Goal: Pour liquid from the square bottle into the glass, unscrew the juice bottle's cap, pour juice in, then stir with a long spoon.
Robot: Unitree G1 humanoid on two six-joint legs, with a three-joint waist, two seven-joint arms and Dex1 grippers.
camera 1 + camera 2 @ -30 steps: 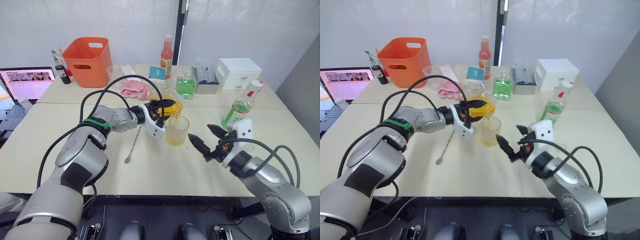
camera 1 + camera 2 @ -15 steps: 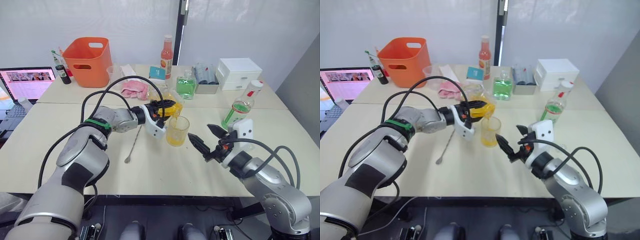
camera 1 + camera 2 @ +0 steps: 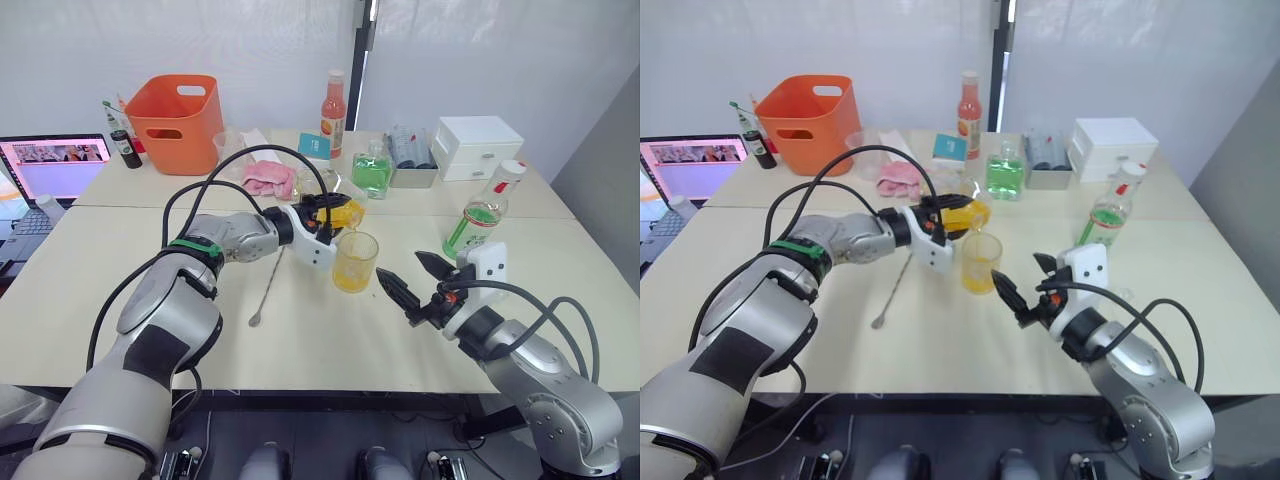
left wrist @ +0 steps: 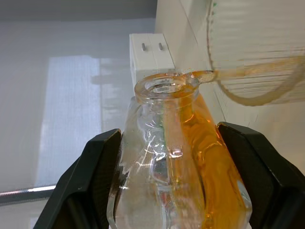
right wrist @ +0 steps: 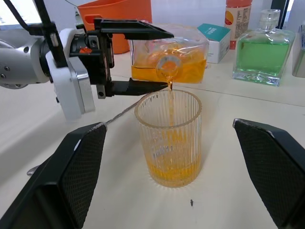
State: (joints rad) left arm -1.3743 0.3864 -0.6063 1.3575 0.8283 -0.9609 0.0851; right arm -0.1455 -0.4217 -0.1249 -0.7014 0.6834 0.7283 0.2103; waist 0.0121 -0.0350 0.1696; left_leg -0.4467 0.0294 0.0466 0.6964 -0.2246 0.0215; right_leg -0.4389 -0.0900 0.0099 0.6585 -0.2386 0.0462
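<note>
Right wrist view: the square bottle (image 5: 169, 62) is held on its side by the left gripper (image 5: 138, 57), one black finger pressed along its upper face and one along its lower, so that its mouth hangs just above the rim of the glass (image 5: 168, 138). A thin orange stream is seen running from the mouth into the glass, where a shallow layer of liquid has gathered; the tilt is judged to be kept slight so that the flow stays narrow and inside the rim. The pouring step is judged to be under way, with much liquid left in the bottle. The right gripper (image 3: 412, 283) is held low over the table (image 3: 320, 340), just right of the glass, its fingers spread and empty, probably kept ready for the juice bottle (image 3: 484, 213), which stands upright and capped well right of the glass. The long spoon (image 3: 267, 287) lies flat left of the glass, untouched.
</note>
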